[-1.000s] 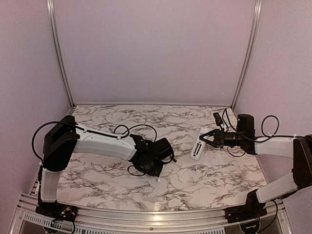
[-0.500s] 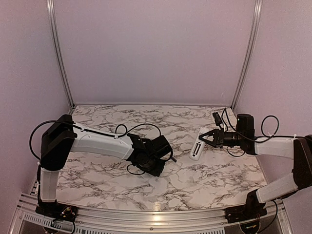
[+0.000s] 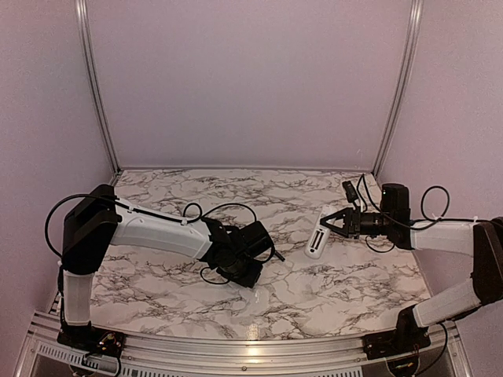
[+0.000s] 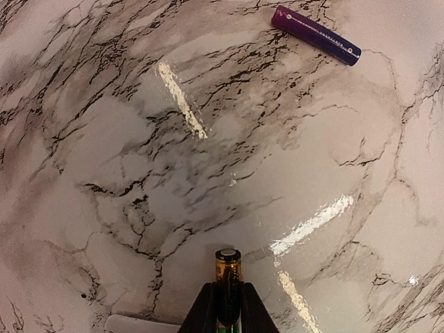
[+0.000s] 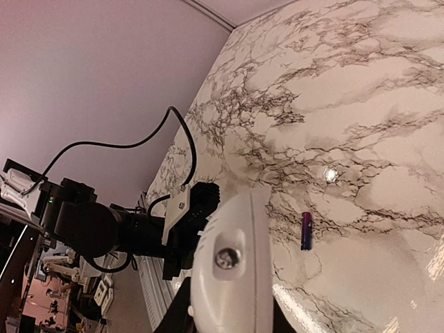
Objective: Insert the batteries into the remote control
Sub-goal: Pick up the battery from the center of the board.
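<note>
Left gripper (image 4: 227, 309): only the finger tips (image 4: 204, 313) show at the bottom edge of its wrist view, pinched on a gold-tipped battery (image 4: 227, 276) that stands out ahead of them, its lower end hidden in the pinch. A pale sliver (image 4: 135, 323) just left of the fingers is cut off by the frame; cannot tell what it is. From above, the gripper's black body hides both tips and battery. A purple battery (image 4: 316, 34) lies flat well ahead of these fingers and off to their right, alone on the surface; it shows as a small dark stick just right of the left gripper in the top view. Right gripper (image 3: 328, 224): fingers clamped on the near end of the remote (image 3: 317, 236), the rest pointing out beyond the tips. Dark marks on its upper face are too small to read, and I cannot tell whether it rests on the surface or hangs just over it. In the right wrist view the remote's rounded white end, with one screw (image 5: 222, 258), fills the foreground and covers nearly all of the fingers; beyond it lie the purple battery and the left arm (image 5: 97, 229) with a looping black cable (image 5: 182, 132). The table (image 3: 354, 283) is glossy white marble pattern with dark veins and streaks of glare. Plain lilac walls (image 3: 251, 78) on three sides, metal posts (image 3: 96, 86) in the back corners, a metal rail (image 3: 236, 347) along the near edge. Past the table edge, lower left in the right wrist view, blurred clutter.
</note>
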`<state>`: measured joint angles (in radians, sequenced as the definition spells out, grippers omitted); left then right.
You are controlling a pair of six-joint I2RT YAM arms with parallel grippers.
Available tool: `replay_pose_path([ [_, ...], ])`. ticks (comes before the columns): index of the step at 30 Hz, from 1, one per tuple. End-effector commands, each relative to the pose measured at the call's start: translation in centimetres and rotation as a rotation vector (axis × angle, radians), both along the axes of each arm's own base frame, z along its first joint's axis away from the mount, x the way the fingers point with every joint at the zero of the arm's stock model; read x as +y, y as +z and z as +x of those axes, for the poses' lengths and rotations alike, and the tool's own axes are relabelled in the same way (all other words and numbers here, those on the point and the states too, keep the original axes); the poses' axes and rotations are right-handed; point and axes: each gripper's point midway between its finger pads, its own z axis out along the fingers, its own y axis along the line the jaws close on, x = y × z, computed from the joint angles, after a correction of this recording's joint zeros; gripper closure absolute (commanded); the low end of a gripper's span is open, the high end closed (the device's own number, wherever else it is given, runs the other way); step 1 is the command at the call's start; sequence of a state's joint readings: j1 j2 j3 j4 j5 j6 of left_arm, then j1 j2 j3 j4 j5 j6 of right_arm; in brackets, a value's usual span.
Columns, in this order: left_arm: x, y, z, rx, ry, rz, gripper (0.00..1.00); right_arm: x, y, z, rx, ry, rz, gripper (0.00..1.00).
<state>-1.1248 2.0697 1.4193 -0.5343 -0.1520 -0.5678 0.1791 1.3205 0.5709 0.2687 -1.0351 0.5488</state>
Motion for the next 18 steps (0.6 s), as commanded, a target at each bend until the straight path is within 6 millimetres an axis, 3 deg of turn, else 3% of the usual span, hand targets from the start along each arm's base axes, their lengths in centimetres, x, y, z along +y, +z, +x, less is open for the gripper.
replay_pose_path([
  [1, -0.3, 1.2, 0.3, -0.012, -0.007, -0.034, 0.86, 0.7, 1.0, 0.2, -0.036, 0.018, 0.007, 1.00],
  [4, -0.1, 2.6, 1.0, -0.055, 0.008, -0.052, 0.87, 1.1, 0.9, 0.0, -0.027, 0.020, 0.005, 1.00],
  [10, -0.7, 11.7, 2.2, -0.171, 0.012, -0.275, 0.97, 2.7, 1.0, -1.0, 0.017, 0.042, 0.046, 1.00],
  [15, -1.4, 16.8, 0.8, -0.152, -0.024, -0.435, 0.98, 4.3, 1.1, -1.8, 0.064, 0.044, 0.065, 1.00],
  [18, -2.1, 17.6, -0.7, -0.074, -0.043, -0.523, 1.00, 5.4, 1.1, -2.4, 0.092, 0.052, 0.090, 1.00],
])
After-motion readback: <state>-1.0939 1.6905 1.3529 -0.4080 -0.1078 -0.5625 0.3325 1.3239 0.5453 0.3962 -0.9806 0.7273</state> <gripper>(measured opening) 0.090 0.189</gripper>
